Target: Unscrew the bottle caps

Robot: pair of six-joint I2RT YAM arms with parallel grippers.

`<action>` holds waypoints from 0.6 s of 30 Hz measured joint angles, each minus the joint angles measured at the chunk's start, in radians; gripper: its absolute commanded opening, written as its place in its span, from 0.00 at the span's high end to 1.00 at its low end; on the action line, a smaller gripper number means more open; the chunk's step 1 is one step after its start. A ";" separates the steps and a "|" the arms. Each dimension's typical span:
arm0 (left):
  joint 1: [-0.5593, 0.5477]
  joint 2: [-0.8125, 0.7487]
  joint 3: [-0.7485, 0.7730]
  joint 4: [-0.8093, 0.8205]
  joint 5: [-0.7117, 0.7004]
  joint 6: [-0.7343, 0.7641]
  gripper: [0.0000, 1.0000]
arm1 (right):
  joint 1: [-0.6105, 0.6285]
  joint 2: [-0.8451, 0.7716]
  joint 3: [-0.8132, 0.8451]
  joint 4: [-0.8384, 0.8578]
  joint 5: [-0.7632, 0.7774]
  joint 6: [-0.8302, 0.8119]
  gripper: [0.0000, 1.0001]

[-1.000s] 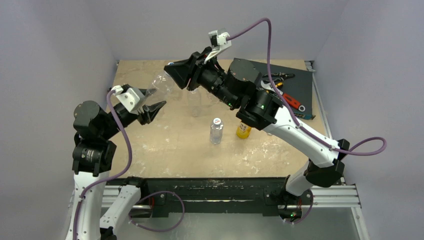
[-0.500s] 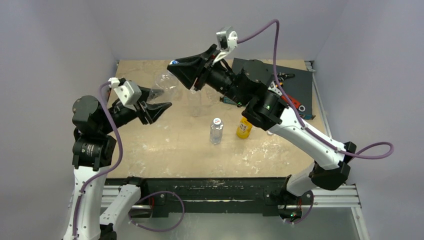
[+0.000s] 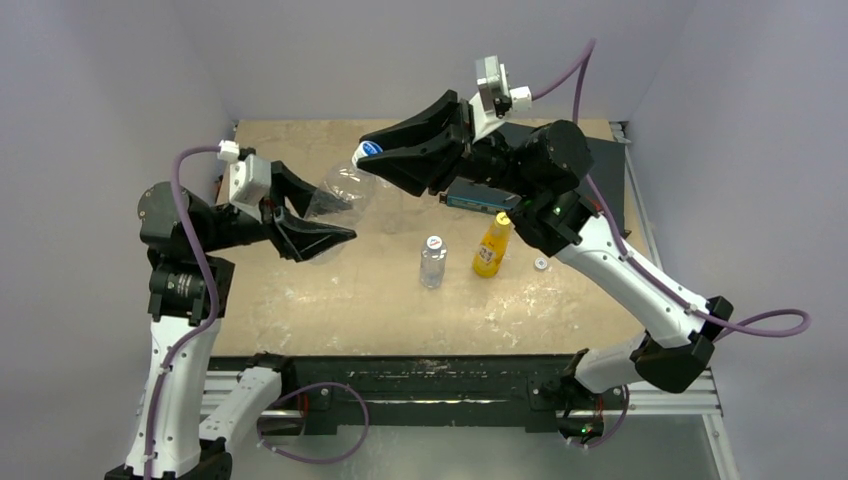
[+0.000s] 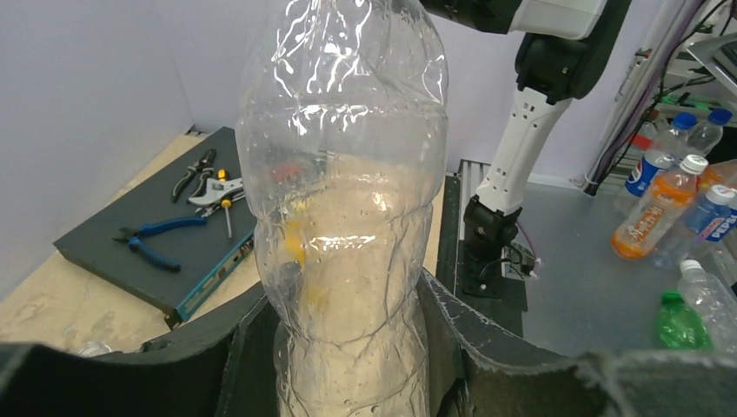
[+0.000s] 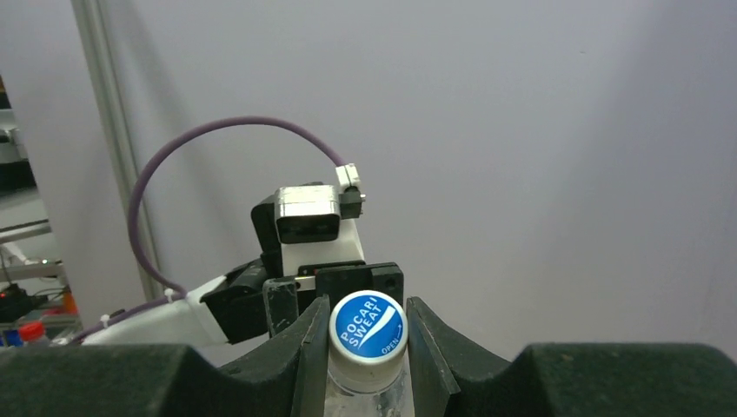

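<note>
A clear crumpled bottle (image 3: 340, 192) hangs tilted above the table's back left, held between both arms. My left gripper (image 3: 318, 212) is shut on its lower body; in the left wrist view the bottle (image 4: 343, 217) fills the gap between the black fingers (image 4: 456, 347). My right gripper (image 3: 376, 155) is shut on its blue-topped cap (image 3: 372, 149), which the right wrist view shows as a round cap (image 5: 368, 326) squeezed between both pads (image 5: 315, 360). On the table stand a small clear bottle (image 3: 432, 266) with a white cap (image 3: 434, 242) and an orange-yellow bottle (image 3: 488, 250).
A loose white cap (image 3: 541, 264) lies right of the orange bottle. A dark tool mat (image 3: 605, 175) with pliers and a wrench sits at the back right, a blue-edged box (image 3: 478, 200) beside it. Spare bottles (image 4: 660, 217) lie off the table.
Both arms have carried the clear bottle rightward and turned it more level. The right arm swung right, uncovering more of the orange bottle and loose cap; its jaws tightened on the blue cap.
</note>
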 measured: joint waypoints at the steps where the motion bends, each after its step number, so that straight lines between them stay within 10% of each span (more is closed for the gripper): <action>1: 0.000 0.003 0.005 -0.001 0.012 -0.002 1.00 | -0.001 0.003 -0.003 0.021 -0.011 0.016 0.63; 3: 0.001 0.013 0.029 -0.043 0.017 0.027 1.00 | -0.003 0.006 -0.014 0.056 -0.015 0.042 0.35; 6: 0.002 0.028 0.076 -0.134 -0.029 0.114 1.00 | 0.000 0.004 -0.028 0.056 0.054 0.067 0.20; 18: 0.003 -0.005 -0.008 -0.233 -0.344 0.337 1.00 | 0.038 0.006 -0.025 -0.137 0.488 0.114 0.29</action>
